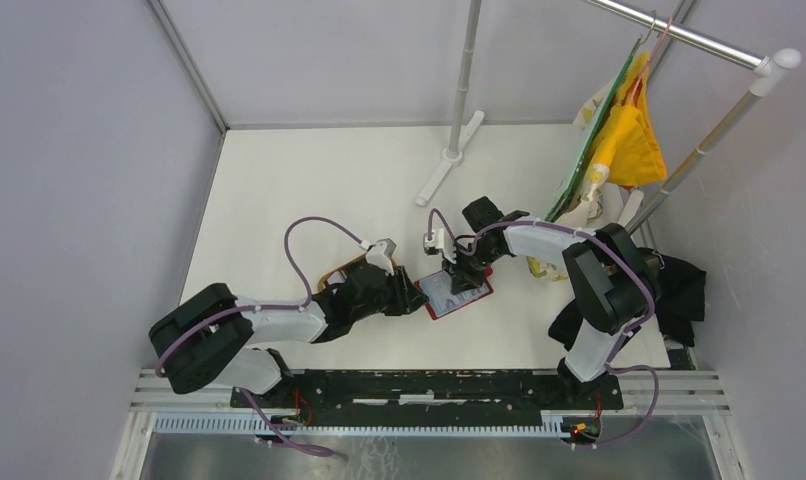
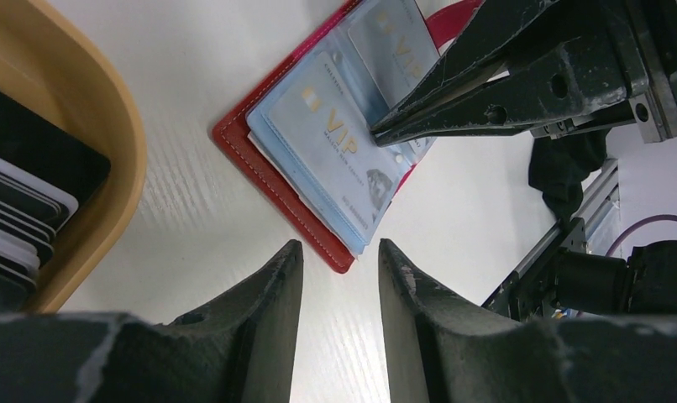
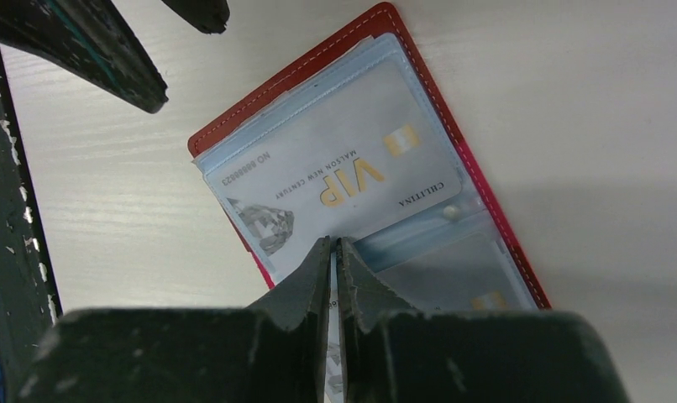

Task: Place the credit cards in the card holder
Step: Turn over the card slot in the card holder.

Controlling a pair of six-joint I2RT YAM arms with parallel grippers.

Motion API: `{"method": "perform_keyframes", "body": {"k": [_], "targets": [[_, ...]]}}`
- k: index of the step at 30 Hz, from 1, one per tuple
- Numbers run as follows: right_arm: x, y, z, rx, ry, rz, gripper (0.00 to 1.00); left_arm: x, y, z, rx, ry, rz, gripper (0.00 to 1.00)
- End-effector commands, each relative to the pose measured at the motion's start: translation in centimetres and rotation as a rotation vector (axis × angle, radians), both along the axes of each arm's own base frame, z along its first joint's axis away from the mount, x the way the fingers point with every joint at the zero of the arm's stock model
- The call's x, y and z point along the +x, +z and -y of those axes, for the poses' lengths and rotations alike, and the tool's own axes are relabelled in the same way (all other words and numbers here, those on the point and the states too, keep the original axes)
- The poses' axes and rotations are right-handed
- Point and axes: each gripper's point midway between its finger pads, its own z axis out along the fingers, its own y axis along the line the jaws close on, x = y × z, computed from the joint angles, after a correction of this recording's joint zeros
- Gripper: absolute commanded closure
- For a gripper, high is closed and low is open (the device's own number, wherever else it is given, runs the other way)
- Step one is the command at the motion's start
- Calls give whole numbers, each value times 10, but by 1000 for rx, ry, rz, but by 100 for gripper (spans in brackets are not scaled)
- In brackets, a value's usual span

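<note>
one card holder (image 2: 276,201), two pocketed credit cards (image 3: 335,168), one tray (image 2: 121,126), one left hand (image 2: 339,277), one right hand (image 3: 335,248)

The left arm (image 1: 269,320) lies low and stretched towards the card holder (image 2: 276,175), with the left gripper (image 2: 339,252) just beside its near corner, jaws parted and nothing between them. The right arm (image 1: 549,240) bends down over the card holder. The right gripper (image 3: 335,252) points steeply down, fingers nearly together, pinched on a pocket panel.

Top external: fixed, high, at near side of table (image 1: 309,180), looks down on all of it, far. Left wrist: close, low, looks across at card holder (image 2: 272,168). Right wrist: closer, looks down on same card holder. All three views share it.
</note>
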Motion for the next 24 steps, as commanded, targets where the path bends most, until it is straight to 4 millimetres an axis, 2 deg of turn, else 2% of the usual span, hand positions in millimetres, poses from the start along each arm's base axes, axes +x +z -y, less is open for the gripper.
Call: {"method": "perform_keyframes", "body": {"k": [1, 8, 15, 24], "targets": [[6, -9, 1, -46, -15, 12, 89, 9, 24, 22, -113, -2, 21, 55], [6, -12, 2, -61, -17, -2, 89, 12, 15, 29, -120, -3, 1, 56], [3, -12, 2, -58, -10, -22, 89, 17, 21, 37, -135, -8, 15, 57], [3, -12, 2, -57, -7, -26, 89, 19, 12, 39, -127, 6, -13, 61]]}}
